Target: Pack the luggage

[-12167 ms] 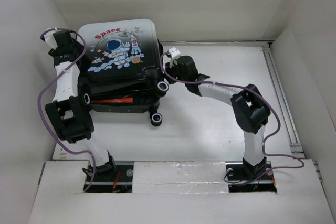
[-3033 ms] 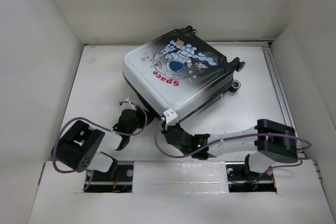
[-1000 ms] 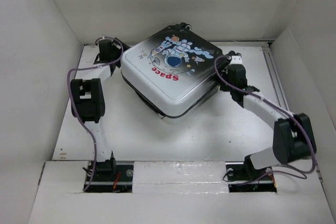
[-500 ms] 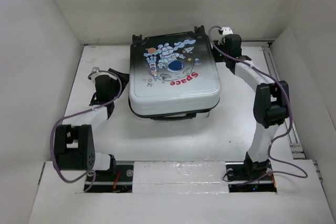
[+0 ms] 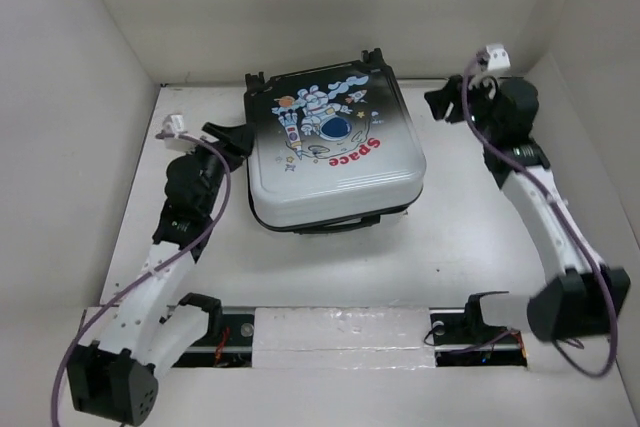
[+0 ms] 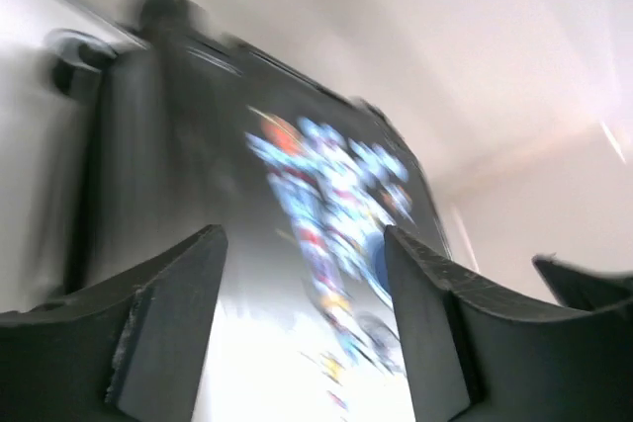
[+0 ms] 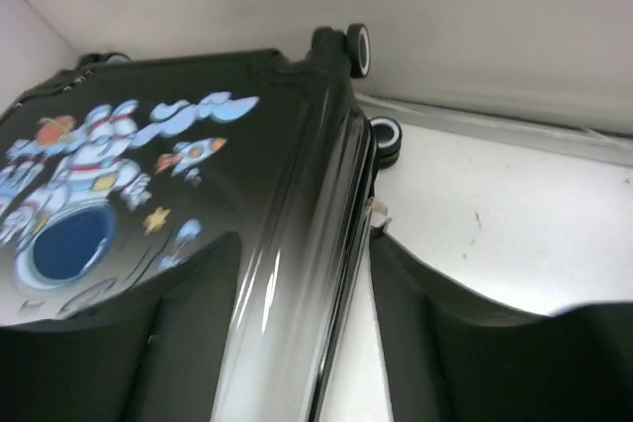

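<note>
**Operator A:** Where does the luggage lie?

**Operator B:** The luggage (image 5: 335, 152) lies flat on the table (image 5: 440, 237) near the back wall, print side up, with its caster wheels (image 7: 356, 46) toward that wall. The two shells appear closed on each other. We cannot tell whether the seam is fastened.

**Operator A:** What is the state of each gripper?

**Operator B:** The left gripper (image 5: 230, 136) sits just beside the left edge, with its jaws apart and nothing held. The right gripper (image 5: 444, 107) hangs near the far right corner, apart from the shell. Its jaws are also apart and empty.

**Operator A:** Which step is in hand?

**Operator B:** We judge it to be the closing stage, with the lid down and both grippers free.

**Operator A:** What does the next move call for?

**Operator B:** In our judgement, we brace one side of the shell with one gripper. We bring the other to the seam, low and level with the edge, to secure it.
</note>
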